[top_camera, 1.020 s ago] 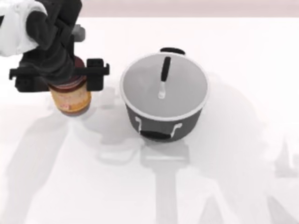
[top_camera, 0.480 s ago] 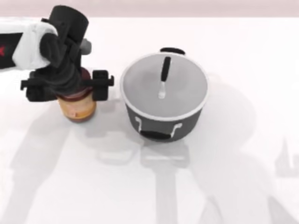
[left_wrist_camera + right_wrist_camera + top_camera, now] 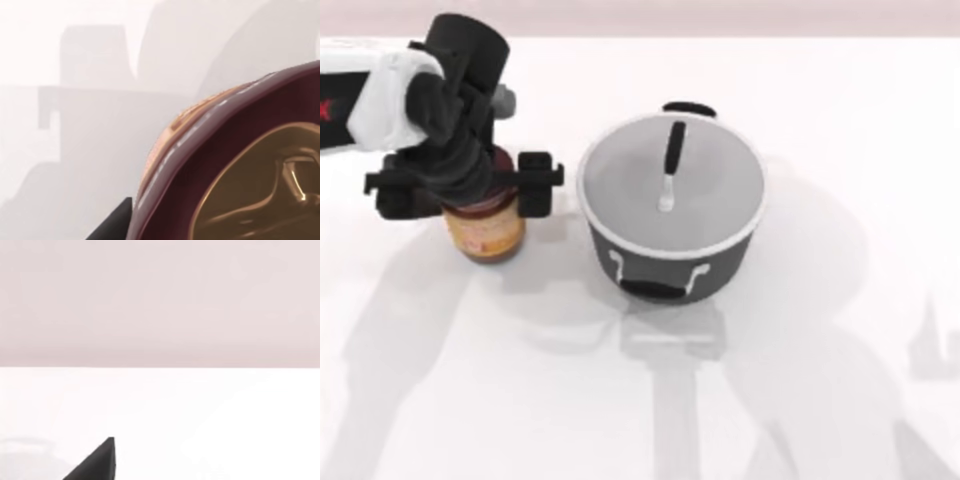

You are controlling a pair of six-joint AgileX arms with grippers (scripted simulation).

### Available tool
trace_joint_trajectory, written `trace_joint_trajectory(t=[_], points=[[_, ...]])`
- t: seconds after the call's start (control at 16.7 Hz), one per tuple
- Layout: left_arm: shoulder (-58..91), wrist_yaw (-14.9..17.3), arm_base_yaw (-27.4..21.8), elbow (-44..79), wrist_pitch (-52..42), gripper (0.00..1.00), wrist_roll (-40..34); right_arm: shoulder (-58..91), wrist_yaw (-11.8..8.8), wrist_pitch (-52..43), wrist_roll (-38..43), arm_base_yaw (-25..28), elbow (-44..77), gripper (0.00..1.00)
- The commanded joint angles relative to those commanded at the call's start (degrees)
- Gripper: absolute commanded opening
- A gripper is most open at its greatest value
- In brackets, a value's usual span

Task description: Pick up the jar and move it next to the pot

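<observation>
White table (image 3: 200,420) under a pale pinkish backdrop (image 3: 160,300).
One dark, pointed finger (image 3: 97,462) shows at the picture's edge, with bare table stretching beyond it to the backdrop.

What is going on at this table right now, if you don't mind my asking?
The left arm's gripper is down over the jar at the top view's left, just beside the pot, whose lid is on. The jar stands upright, apart from the pot. The right arm is out of the top view.

Over the last second our left gripper (image 3: 460,190) carried the small glass jar with orange-yellow label (image 3: 486,228) slightly toward three o'clock, nearer the large dark grey lidded pot (image 3: 670,205), then settled.
</observation>
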Motion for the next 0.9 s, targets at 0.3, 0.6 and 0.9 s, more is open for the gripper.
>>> trace_joint_trajectory(t=[0.3,0.6,0.9], points=[[0.00,0.00,0.00,0.00,0.00,0.68,0.00,0.00,0.00,0.00,0.00,0.00,0.00,1.00],[0.00,0.00,0.00,0.00,0.00,1.00,0.00,0.00,0.00,0.00,0.00,0.00,0.00,1.00],[0.00,0.00,0.00,0.00,0.00,1.00,0.00,0.00,0.00,0.00,0.00,0.00,0.00,1.00]])
